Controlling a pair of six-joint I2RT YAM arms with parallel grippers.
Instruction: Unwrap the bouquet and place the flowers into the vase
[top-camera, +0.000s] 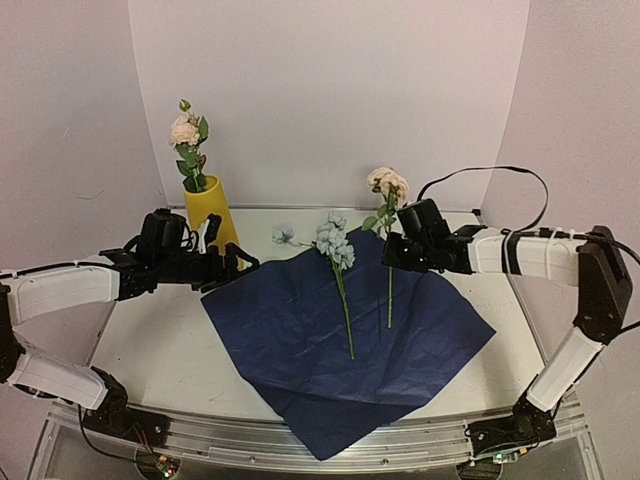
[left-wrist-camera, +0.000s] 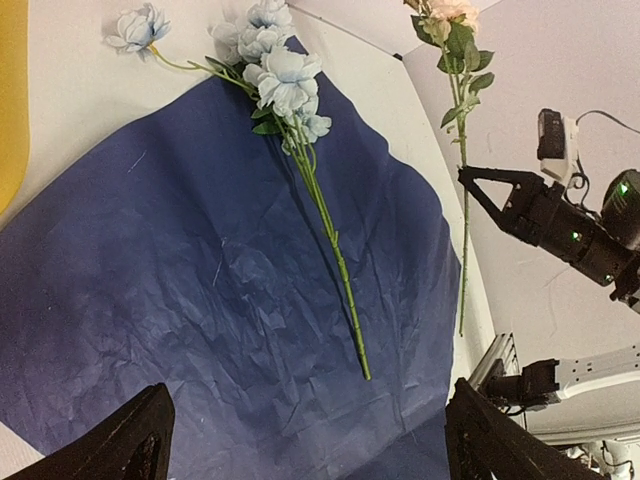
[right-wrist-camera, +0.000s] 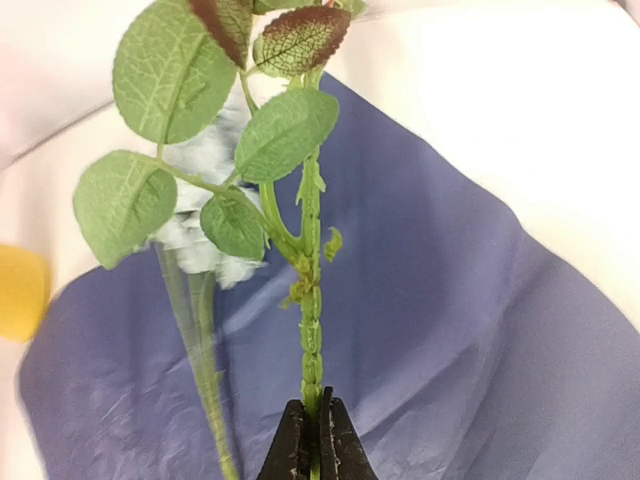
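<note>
Green rose stem (right-wrist-camera: 311, 330) stands pinched in the right claw (right-wrist-camera: 314, 445), seemingly mid-length; left claw (left-wrist-camera: 310, 440) spread wide.

No writing, label, brand, number or sign can be read anywhere in these views.

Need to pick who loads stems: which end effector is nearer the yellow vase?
Left. The left end effector is open beside the vase; the right end effector is across the navy paper, shut on a peach rose stem.

Flower stem (top-camera: 343, 300) on paper sheet (top-camera: 290, 345); vase (top-camera: 212, 212) behind-left.
</note>
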